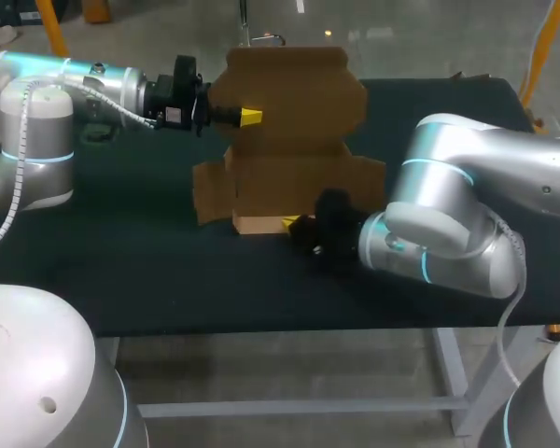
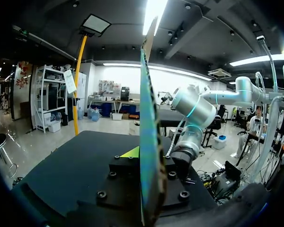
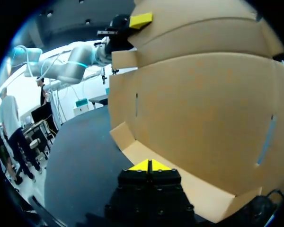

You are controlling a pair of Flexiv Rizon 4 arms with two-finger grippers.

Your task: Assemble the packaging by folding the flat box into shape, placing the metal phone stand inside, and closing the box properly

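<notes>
The brown cardboard box (image 1: 294,140) stands upright and mostly flat on the dark table (image 1: 140,271), side flaps spread and a low flap (image 1: 259,224) lying forward at its foot. My left gripper (image 1: 249,116) is shut on the upper panel from the left edge. In the left wrist view the panel (image 2: 149,142) runs edge-on between its fingers (image 2: 143,153). My right gripper (image 1: 290,223) is shut, with its tips together on the low flap (image 3: 189,187), right against the box wall (image 3: 203,109). The right wrist view shows these tips (image 3: 149,165) and my left gripper (image 3: 139,20) up high. No metal phone stand is in view.
My right arm's elbow (image 1: 448,215) bulks over the table's right half, close beside the box. My left arm (image 1: 84,89) comes in across the back left corner. Bare table surface lies in front of the box toward the front edge.
</notes>
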